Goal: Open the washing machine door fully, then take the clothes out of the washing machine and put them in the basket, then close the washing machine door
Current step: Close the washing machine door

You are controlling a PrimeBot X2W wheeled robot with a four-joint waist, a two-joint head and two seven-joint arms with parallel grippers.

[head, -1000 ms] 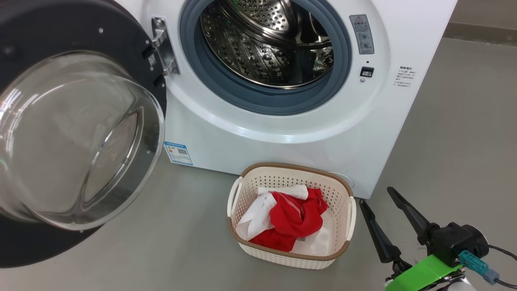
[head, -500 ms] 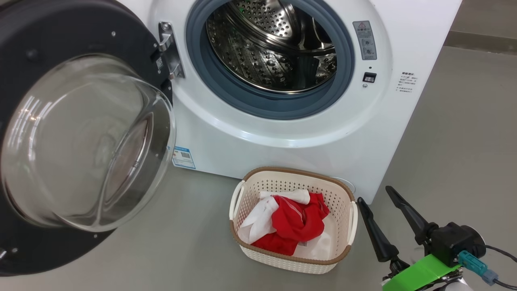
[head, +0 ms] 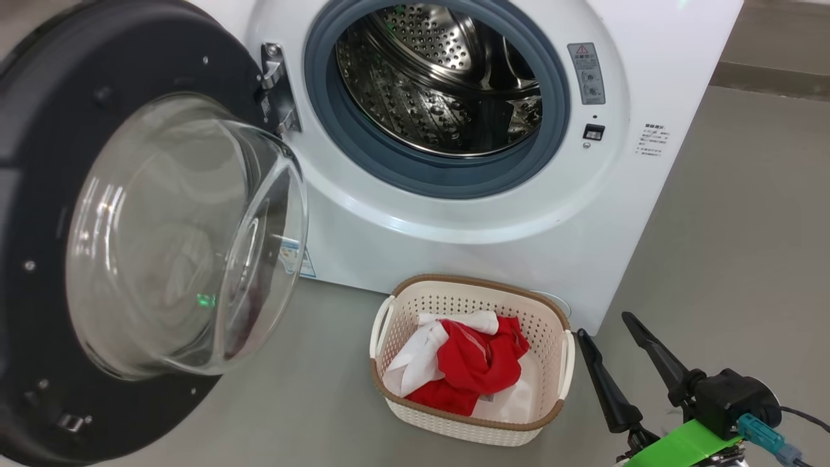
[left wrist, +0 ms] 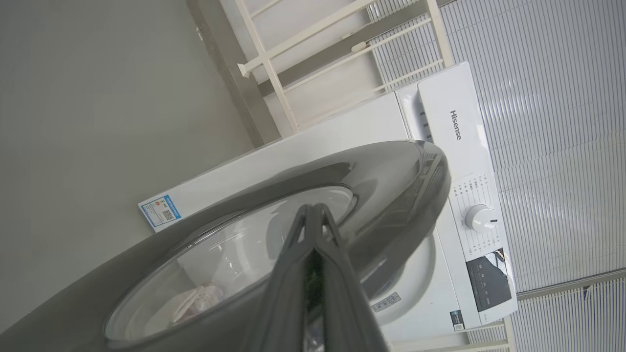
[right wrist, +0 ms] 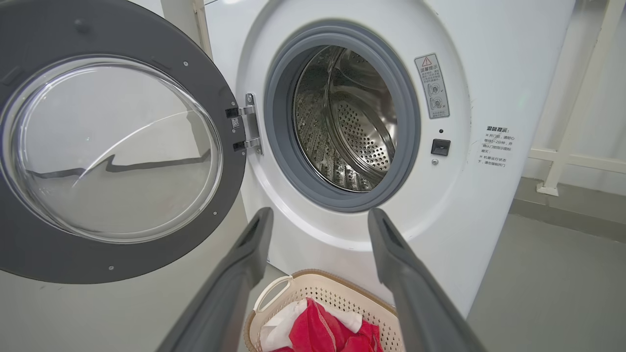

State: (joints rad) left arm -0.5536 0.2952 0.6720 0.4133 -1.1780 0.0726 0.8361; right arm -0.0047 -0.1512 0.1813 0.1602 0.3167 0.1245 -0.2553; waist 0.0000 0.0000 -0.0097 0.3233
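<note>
Far left in the head view: washing machine door (head: 39,194), swung wide on its hinge, black rim around a bulging clear glass bowl, inner side turned toward the camera. In the left wrist view, left fingers (left wrist: 313,217) pressed together, holding nothing, tips over the door's glossy outer face; touching or just clear of it, impossible to tell.

Right of the hinge: washing machine (head: 454,224), white, standing on the grey floor (head: 733,227), mouth uncovered, grey seal (head: 428,175) ringing the perforated steel drum (head: 441,84).

Below the mouth, on the floor just in front of the machine: basket (head: 467,425), cream with a brown rim, upright. Inside it, the clothes (head: 473,366): red fabric bunched in the middle, a white piece along its left side.

Just right of the basket, near its right handle but apart from it: right fingers (head: 603,383), spread wide, nothing between them, pointing up toward the machine's lower right corner.
</note>
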